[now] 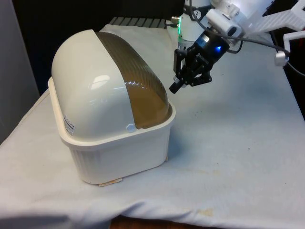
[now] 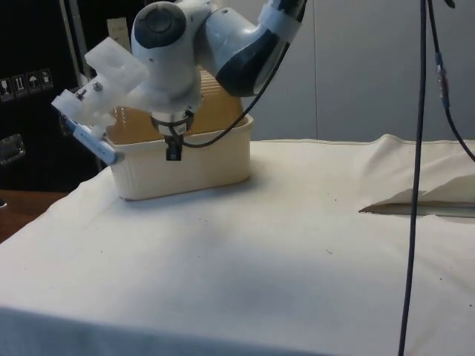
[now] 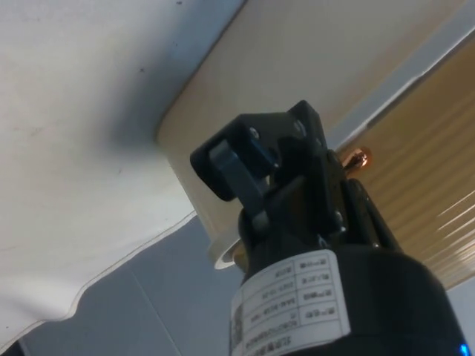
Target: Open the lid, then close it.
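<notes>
A bread box stands on the white cloth, with a cream ribbed base (image 1: 125,153), a white dome (image 1: 81,81) and a brown see-through roll lid (image 1: 138,81). The lid is pulled down to the base's rim, so the box is closed. My black gripper (image 1: 175,87) hangs just off the box's side towards the front view's right, level with the lid's lower edge, and seems a small gap away from it. Its fingers are shut with nothing between them. In the side view the gripper (image 2: 173,150) hangs in front of the base (image 2: 208,163). In the wrist view the fingertips (image 3: 226,170) lie close to the cream wall (image 3: 297,67) and the ribbed lid (image 3: 438,200).
Open cloth (image 1: 238,143) stretches from the box to the front view's right. A grey ribbed panel (image 1: 138,21) lies behind the box. In the side view a fold in the cloth (image 2: 415,204) rises at the right and a black cable (image 2: 415,148) hangs down.
</notes>
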You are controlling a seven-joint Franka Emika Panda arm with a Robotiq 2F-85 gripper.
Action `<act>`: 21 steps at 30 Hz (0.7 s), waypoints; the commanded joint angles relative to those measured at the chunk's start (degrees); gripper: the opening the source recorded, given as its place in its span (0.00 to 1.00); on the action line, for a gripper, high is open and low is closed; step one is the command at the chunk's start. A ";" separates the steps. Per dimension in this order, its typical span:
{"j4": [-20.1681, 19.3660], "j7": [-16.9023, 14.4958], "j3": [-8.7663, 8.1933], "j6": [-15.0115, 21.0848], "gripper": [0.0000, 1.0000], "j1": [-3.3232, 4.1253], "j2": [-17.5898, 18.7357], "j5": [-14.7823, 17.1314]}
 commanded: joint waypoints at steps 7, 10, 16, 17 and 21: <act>-0.29 0.00 -1.03 1.03 0.00 -0.29 -0.63 -1.66; -0.69 -0.46 -1.38 1.03 0.00 -0.34 -1.32 -1.60; -0.74 -0.74 -1.55 0.17 0.00 -0.11 -1.66 -1.15; -1.26 -1.09 -1.78 0.97 0.00 -0.34 -2.18 -1.60; -1.26 -1.32 -2.01 0.86 0.00 -0.23 -2.18 -1.78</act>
